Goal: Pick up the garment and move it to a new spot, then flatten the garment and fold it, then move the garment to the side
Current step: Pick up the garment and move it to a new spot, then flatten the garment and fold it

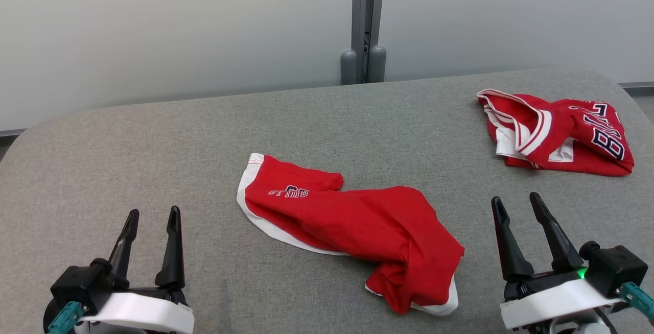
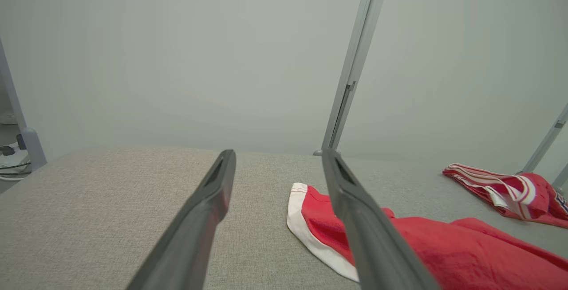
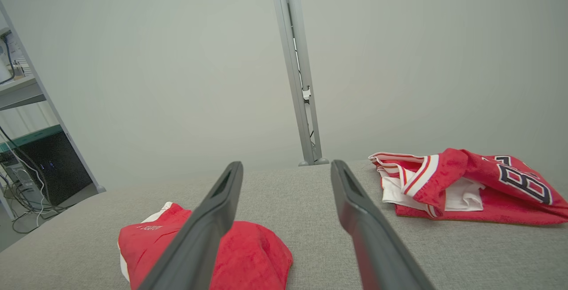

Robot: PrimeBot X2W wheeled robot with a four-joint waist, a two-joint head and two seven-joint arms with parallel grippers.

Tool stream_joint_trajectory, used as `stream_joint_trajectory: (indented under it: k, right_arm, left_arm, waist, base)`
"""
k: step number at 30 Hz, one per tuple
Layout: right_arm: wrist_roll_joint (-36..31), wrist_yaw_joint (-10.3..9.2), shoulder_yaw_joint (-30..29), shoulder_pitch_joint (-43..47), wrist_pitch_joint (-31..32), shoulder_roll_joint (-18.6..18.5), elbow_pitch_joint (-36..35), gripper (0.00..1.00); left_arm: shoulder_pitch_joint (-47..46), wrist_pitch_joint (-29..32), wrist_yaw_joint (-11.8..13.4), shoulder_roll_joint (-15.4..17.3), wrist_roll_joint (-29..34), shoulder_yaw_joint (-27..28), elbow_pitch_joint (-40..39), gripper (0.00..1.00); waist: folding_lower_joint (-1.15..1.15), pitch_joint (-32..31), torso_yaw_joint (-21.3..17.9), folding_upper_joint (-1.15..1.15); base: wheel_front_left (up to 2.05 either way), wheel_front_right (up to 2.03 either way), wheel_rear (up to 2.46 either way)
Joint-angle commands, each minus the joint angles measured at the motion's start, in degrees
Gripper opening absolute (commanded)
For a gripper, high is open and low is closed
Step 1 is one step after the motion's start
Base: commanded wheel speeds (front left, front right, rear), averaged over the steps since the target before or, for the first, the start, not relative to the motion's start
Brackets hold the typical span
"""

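My left gripper (image 1: 154, 211) and right gripper (image 1: 515, 197) gape wide, both empty. If I pinch only one layer, the crumpled red garment (image 1: 352, 221) could drag and bunch tighter.

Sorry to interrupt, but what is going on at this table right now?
Nothing is being handled yet. A crumpled red garment with white trim lies in the middle of the grey table, and a bunched red jersey sits at its far right. The left gripper and right gripper are at the near side, jaws open and empty, touching neither.
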Motion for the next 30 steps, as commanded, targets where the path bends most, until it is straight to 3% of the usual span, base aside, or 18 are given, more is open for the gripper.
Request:
stream_joint_trajectory:
  k: [1,16,24,30]
  right_arm:
    - [-0.16,0.01,-0.12,0.19,-0.24,-0.13,-0.29,1.0]
    - [0.23,0.01,0.65,-0.29,-0.24,-0.58,-0.31,1.0]
    - [0.45,0.01,1.96,-0.49,-0.24,-0.81,0.01,1.0]
    - [2.34,0.01,8.78,-1.06,-0.24,-2.03,1.42,1.0]
  left_arm:
    - [0.22,-0.04,-0.98,-0.57,1.24,1.07,0.24,1.0]
    - [0.59,-0.04,-6.0,-5.83,6.73,6.38,2.55,1.0]
    - [0.48,-0.02,-7.31,-7.12,8.18,7.84,3.37,1.0]
    - [0.39,-0.01,-8.26,-8.13,9.13,8.75,3.96,1.0]
  waist:
    - [0.0,0.0,-0.04,0.0]
    - [0.0,-0.29,-0.33,0.0]
    - [0.0,-0.39,-0.13,0.0]
    - [0.0,-0.52,-0.01,0.0]
  base:
    - [0.0,0.0,0.0]
    - [0.0,0.0,0.0]
    - [0.0,0.0,0.0]
    - [0.0,0.0,0.0]
